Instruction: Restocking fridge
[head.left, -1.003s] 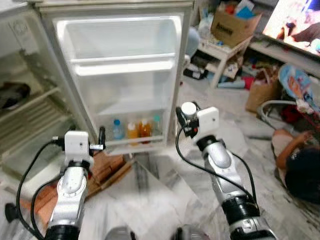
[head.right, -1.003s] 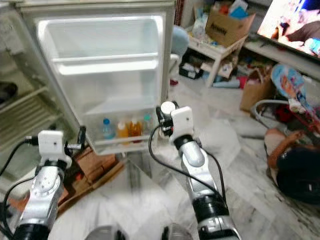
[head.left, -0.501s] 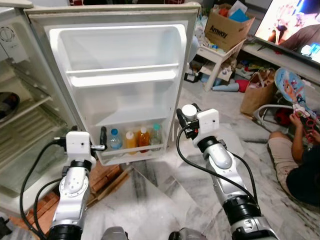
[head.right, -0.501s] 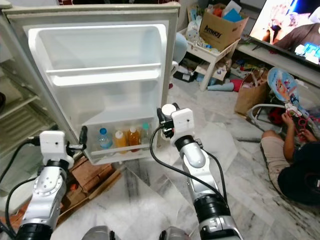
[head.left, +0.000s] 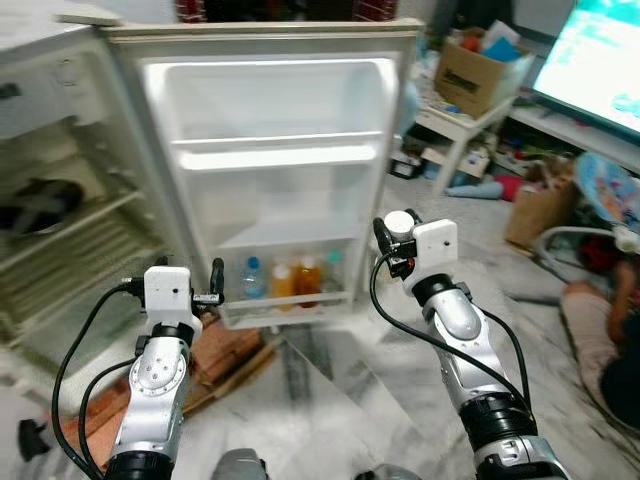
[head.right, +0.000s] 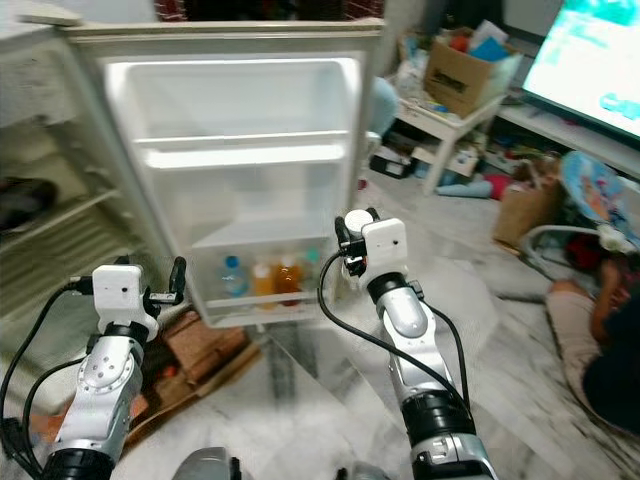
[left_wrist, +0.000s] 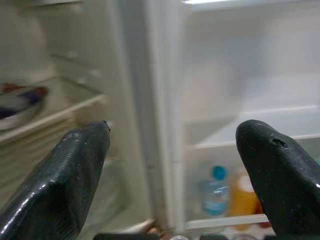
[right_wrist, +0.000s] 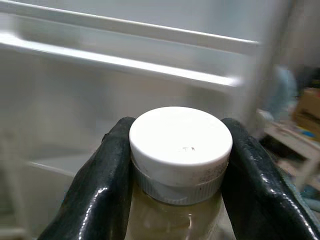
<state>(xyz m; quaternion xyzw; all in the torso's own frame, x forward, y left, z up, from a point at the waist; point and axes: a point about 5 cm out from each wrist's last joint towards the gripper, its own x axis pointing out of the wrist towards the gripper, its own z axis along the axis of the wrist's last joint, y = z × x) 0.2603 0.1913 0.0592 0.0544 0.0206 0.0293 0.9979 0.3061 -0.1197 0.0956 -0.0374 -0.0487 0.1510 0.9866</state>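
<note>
The right hand (right_wrist: 177, 165) is clamped on a white-capped bottle (right_wrist: 180, 142) of pale liquid, held just beside the open fridge door (head.left: 275, 170). The left hand (left_wrist: 175, 165) is spread wide and empty, facing the door's hinge side. The bottom door rack (head.left: 285, 305) already carries four bottles (head.left: 292, 280), so the newcomer may knock them, or slip if gripped only at its neck
</note>
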